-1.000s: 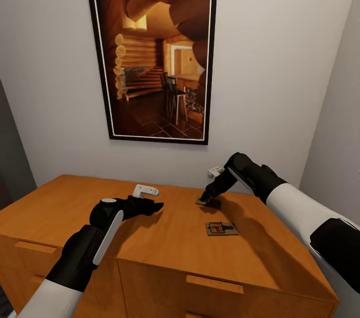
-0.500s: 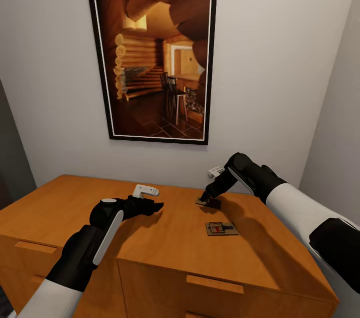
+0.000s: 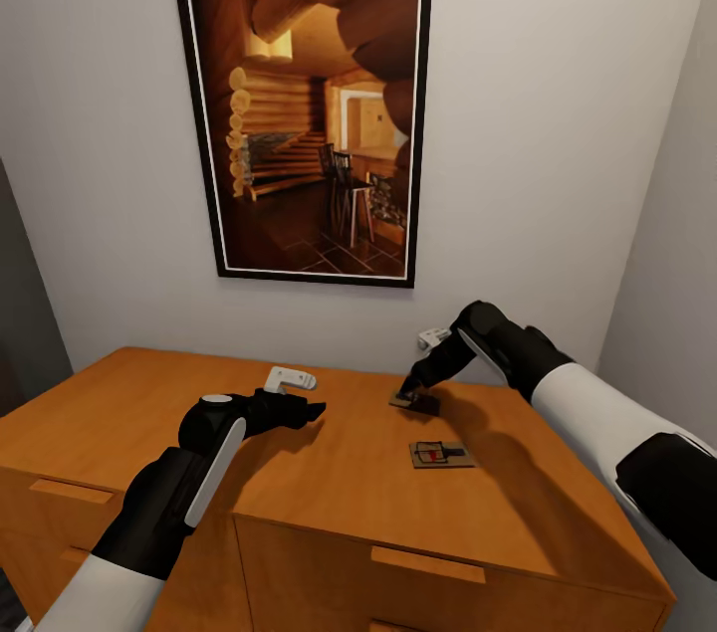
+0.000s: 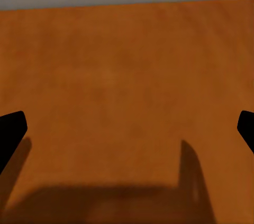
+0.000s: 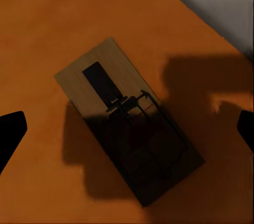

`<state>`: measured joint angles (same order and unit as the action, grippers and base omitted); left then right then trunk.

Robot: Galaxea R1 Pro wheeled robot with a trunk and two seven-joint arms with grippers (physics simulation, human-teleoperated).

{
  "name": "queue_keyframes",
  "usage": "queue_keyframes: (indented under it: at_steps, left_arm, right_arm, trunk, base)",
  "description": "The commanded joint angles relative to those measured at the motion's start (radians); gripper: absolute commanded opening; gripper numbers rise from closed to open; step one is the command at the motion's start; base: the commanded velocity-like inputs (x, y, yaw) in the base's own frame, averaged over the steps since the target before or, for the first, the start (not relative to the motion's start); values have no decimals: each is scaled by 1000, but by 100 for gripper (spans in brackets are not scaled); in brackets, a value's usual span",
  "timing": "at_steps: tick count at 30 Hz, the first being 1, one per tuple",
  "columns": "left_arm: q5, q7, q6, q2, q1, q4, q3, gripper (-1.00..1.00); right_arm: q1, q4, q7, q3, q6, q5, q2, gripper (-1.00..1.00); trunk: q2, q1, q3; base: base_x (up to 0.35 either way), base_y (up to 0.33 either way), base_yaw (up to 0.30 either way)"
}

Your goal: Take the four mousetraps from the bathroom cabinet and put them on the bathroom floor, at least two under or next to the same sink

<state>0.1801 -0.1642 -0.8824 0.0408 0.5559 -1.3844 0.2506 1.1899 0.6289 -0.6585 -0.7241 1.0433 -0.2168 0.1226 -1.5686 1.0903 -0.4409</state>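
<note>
Right gripper [image 3: 410, 393] angled down, spread over a mousetrap [image 3: 415, 402].

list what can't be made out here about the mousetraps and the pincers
- Head view: far mousetrap partly covered by right pincer; contact unclear.
- Head view: near mousetrap too small for detail.
- Right wrist view: mousetrap half in arm shadow.
- Left wrist view: left pincer fingertips cut by edges.

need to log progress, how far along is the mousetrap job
Nothing is visibly finished: two mousetraps lie on the cabinet top, none on any floor in view. In hand: the open right gripper hovers over the far mousetrap, not gripping. The near mousetrap lies untouched; the left gripper is open, empty. Carrying to the sink remains.
</note>
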Motion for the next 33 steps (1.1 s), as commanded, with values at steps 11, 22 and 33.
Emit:
queue_keyframes:
  at_steps: [11, 22, 33]
  left_arm:
    - [5, 0, -4, 1, 1, -1, 1, 100]
    - [5, 0, -3, 1, 1, -1, 1, 100]
    - [5, 1, -3, 1, 1, -1, 1, 100]
  right_arm:
    - [2, -25, 23, 29, 4, -10, 1, 100]
    - [2, -60, 26, 33, 4, -10, 0, 100]
    - [2, -73, 28, 34, 4, -9, 0, 100]
  trunk:
    - [-1, 0, -1]
    - [-1, 0, -1]
    - [-1, 0, -1]
  base:
    - [0, 0, 0]
    - [0, 0, 0]
    - [0, 0, 0]
